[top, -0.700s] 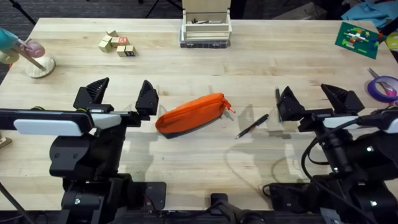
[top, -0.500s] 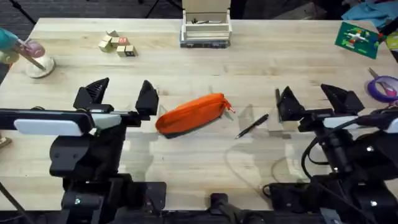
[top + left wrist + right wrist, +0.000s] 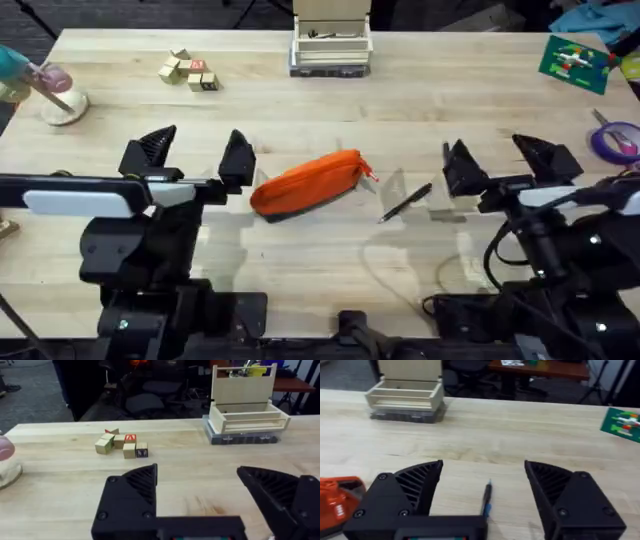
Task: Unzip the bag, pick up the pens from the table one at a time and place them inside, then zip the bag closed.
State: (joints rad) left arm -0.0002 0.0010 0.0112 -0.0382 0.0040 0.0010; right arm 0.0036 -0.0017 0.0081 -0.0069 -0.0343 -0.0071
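Observation:
The orange bag (image 3: 307, 183) lies zipped on the table (image 3: 400, 110), near the middle, with its pull tab at the right end. One black pen (image 3: 405, 203) lies slanted just right of it. A second pen (image 3: 446, 153) lies by my right gripper's left finger, and the right wrist view shows this pen (image 3: 486, 497) ahead between the fingers. My left gripper (image 3: 193, 155) hovers open just left of the bag, holding nothing. My right gripper (image 3: 503, 160) is open and empty, right of the pens. The bag's end (image 3: 335, 500) also shows in the right wrist view.
A wooden box (image 3: 331, 45) stands at the back centre, and small blocks (image 3: 188, 71) lie at the back left. Purple scissors (image 3: 615, 138) and a green card (image 3: 574, 60) are at the right edge. A round wooden stand (image 3: 62, 105) sits at the far left.

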